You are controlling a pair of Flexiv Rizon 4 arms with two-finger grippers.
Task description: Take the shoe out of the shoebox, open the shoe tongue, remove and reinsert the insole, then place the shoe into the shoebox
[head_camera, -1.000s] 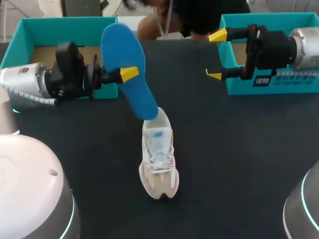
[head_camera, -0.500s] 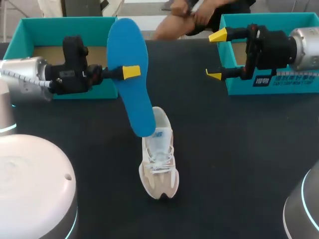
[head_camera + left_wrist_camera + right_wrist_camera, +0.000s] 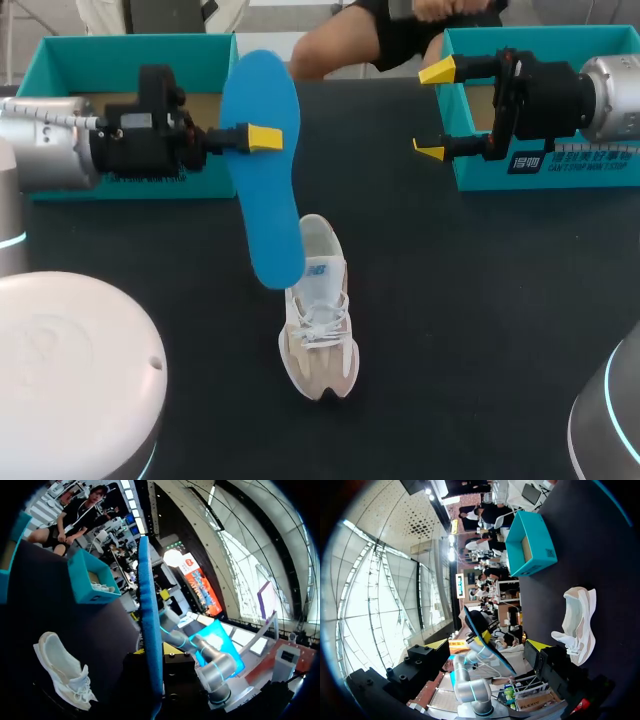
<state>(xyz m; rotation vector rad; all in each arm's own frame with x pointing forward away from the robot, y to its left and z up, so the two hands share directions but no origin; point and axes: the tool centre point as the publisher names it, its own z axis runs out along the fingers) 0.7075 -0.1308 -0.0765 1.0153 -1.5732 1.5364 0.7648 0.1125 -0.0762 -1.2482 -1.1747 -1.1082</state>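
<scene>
Change: the left claw (image 3: 256, 138) sits further right than a second ago. The blue foam insole (image 3: 262, 165) hangs steeper, and its lower end is still by the heel opening.

- Left claw: closed on the insole's upper part, one yellow tip on its near face.
- Insole: in the air above the black counter (image 3: 480, 300), lower end just left of the shoe's collar. The wrist views suggest it is clear of the shoe.
- White-and-beige lace-up sneaker (image 3: 318, 325): upright at mid-counter, toe nearest.
- Right claw (image 3: 432, 110): wide open, empty, by the near-left corner of the teal cardboard shoebox (image 3: 560, 165) at far right.
- Step: insole insertion, lining up.
- Next: lower the insole toe-first into the opening, with the sneaker probably steadied.
</scene>
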